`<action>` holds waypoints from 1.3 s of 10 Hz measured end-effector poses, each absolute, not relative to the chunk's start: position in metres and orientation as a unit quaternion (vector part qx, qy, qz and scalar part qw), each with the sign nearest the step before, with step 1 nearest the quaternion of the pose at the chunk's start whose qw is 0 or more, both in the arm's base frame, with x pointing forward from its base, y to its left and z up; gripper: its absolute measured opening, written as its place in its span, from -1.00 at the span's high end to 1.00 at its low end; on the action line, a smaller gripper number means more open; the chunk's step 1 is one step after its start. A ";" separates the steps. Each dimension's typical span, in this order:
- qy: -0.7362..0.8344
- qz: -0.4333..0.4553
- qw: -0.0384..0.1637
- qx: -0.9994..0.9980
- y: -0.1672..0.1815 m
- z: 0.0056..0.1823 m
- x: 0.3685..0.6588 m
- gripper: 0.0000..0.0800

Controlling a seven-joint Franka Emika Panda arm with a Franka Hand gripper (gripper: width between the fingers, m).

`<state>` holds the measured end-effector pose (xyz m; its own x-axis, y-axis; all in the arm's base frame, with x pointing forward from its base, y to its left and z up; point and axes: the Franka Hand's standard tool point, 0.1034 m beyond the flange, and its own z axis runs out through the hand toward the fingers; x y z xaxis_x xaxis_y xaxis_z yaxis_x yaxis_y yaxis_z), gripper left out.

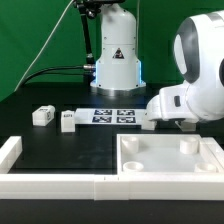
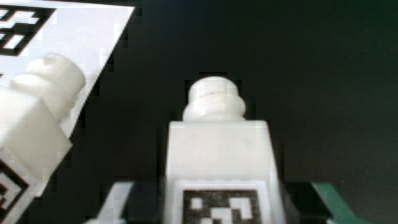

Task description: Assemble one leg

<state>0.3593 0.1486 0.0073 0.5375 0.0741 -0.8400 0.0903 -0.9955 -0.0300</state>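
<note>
In the wrist view a white leg [image 2: 221,140] with a rounded peg at its far end lies between my fingers, its black-and-white tag facing the camera. My gripper [image 2: 224,204] is closed on this leg. A second leg [image 2: 36,110] lies beside it. In the exterior view my hand [image 1: 176,105] is low over the table behind the square tray-like part [image 1: 205,152] and partly hides the fingers and these legs. Two more legs [image 1: 42,115] [image 1: 67,120] stand apart at the exterior view's left.
The marker board [image 1: 113,116] lies flat behind the tray-like part and also shows in the wrist view [image 2: 63,30]. A white fence [image 1: 50,185] runs along the front edge, with a corner piece [image 1: 9,150] at the left. The robot base [image 1: 115,60] stands behind.
</note>
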 end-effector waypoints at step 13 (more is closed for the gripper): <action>0.047 -0.202 -0.014 0.978 0.150 0.058 0.404 0.28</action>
<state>0.4040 0.1500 0.0580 0.9142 0.0977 -0.3932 0.0860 -0.9952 -0.0473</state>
